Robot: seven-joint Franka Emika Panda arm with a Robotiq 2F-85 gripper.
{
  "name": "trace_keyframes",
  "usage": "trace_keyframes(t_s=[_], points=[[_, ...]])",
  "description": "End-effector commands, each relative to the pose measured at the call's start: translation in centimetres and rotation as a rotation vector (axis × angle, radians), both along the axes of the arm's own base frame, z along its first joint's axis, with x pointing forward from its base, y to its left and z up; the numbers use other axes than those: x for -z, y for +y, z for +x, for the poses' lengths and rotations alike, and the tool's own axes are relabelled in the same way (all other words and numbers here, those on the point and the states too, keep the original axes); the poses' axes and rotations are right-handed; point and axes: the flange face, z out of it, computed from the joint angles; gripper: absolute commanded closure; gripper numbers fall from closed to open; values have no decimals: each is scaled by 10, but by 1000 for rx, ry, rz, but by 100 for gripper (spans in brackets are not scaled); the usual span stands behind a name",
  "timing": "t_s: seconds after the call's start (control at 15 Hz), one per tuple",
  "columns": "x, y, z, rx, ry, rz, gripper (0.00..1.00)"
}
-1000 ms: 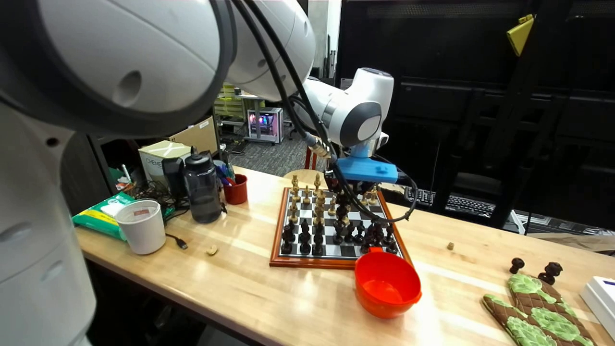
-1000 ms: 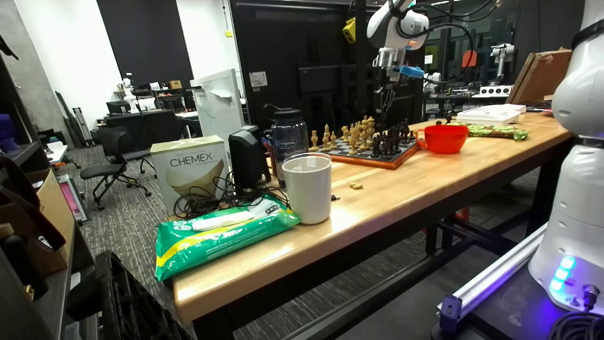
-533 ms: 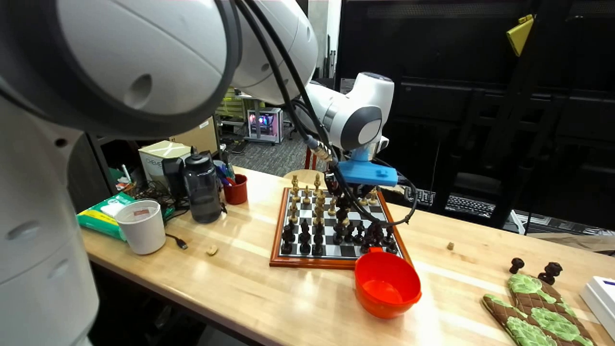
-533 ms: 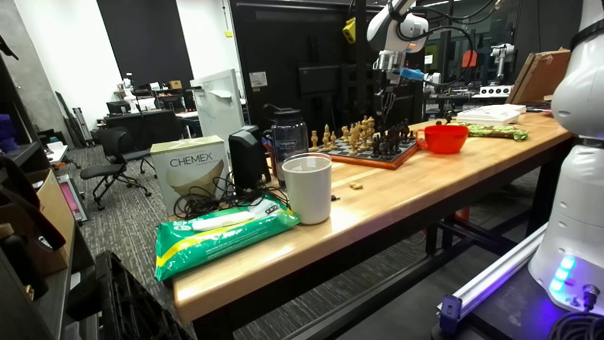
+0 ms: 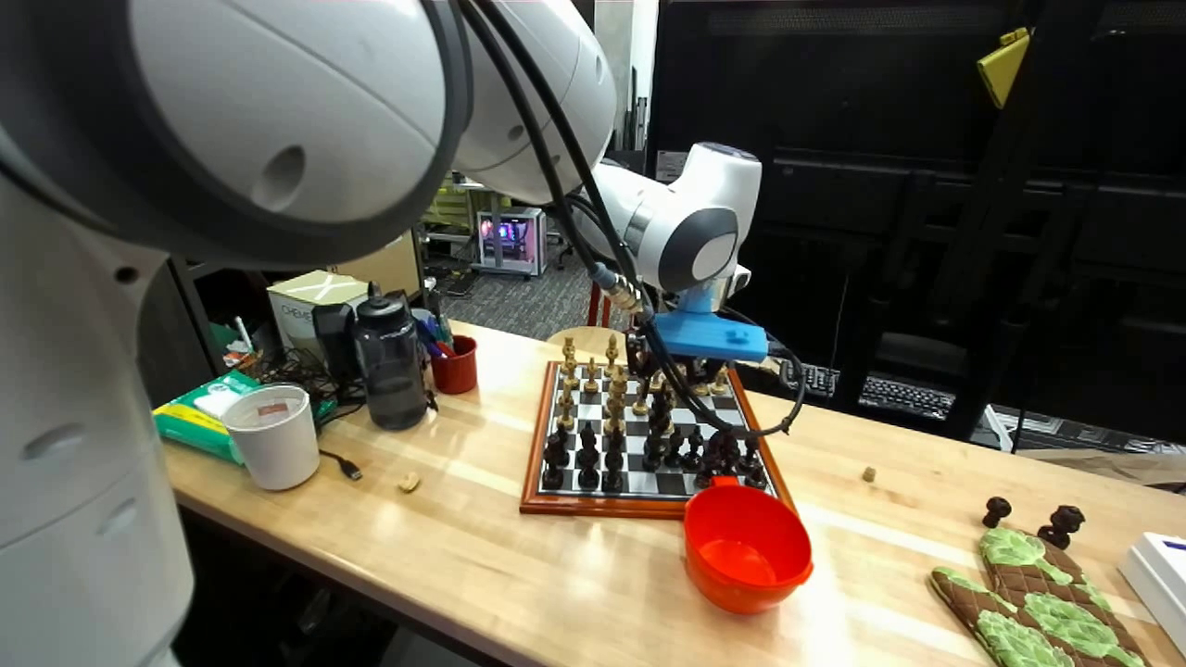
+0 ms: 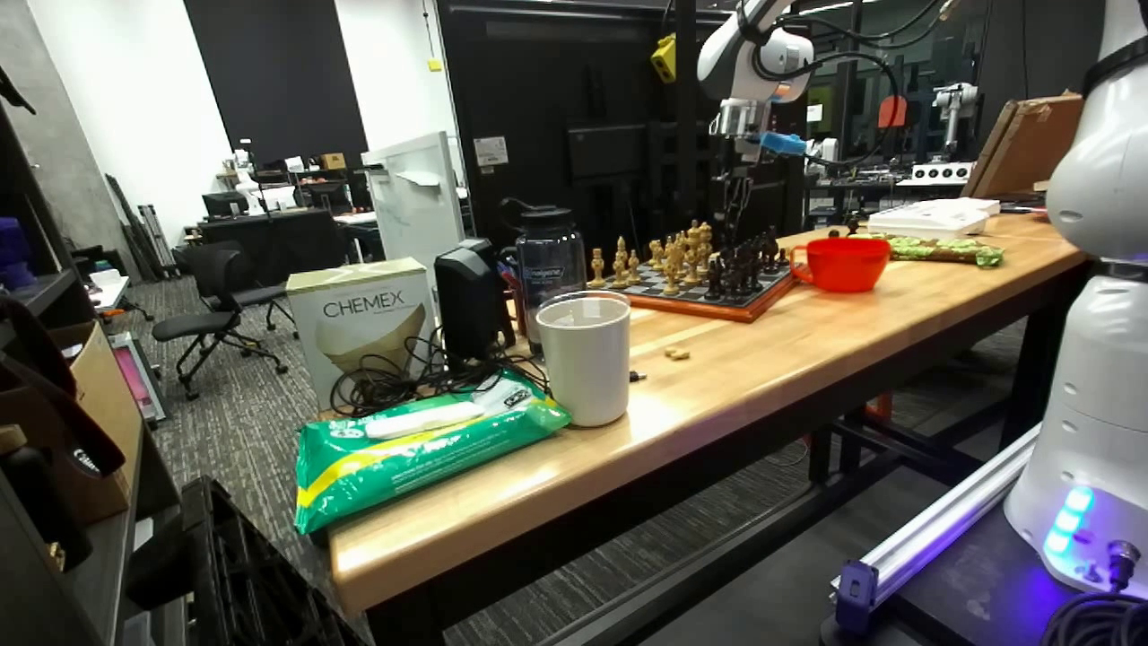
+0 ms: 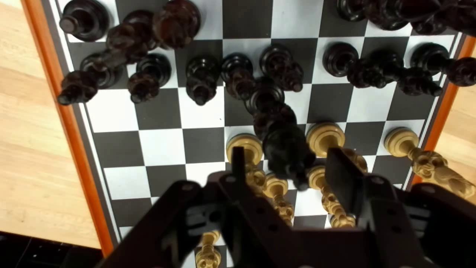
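My gripper point(image 7: 288, 156) points down over a chessboard point(image 7: 160, 147) in the wrist view. Its fingers stand apart on either side of the top of a tall dark chess piece point(image 7: 274, 115), with a gap showing on both sides. The piece's base rests on the board. Gold pieces point(image 7: 325, 137) stand close around the fingers, and one finger overlaps a gold piece point(image 7: 246, 145) in the view. More dark pieces point(image 7: 200, 76) stand behind. In an exterior view the gripper point(image 6: 735, 220) is low over the board; in an exterior view cables and the blue mount point(image 5: 709, 335) hide the fingers.
A red bowl point(image 5: 746, 551) stands against the board's near corner. Dark loose pieces point(image 5: 997, 511) and a patterned mitt point(image 5: 1047, 607) lie at one side. A white cup point(image 6: 585, 368), a bottle point(image 6: 549, 260), green wipes point(image 6: 421, 453) and a Chemex box point(image 6: 359, 332) stand at the other.
The gripper has come down a little toward the board, more in the first half second than in the last. The bowl and the other things on the table have not moved.
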Motion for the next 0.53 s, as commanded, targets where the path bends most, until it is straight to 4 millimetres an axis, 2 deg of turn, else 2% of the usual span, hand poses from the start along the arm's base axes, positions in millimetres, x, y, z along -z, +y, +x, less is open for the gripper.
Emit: trace_keyframes(t_s=[0.0, 0.07, 0.13, 0.47], points=[[-8, -2, 1, 6, -20, 16, 12], [-9, -3, 0, 7, -22, 15, 5], [-10, -3, 0, 9, -26, 14, 1], [-24, -4, -8, 29, -46, 1, 0]])
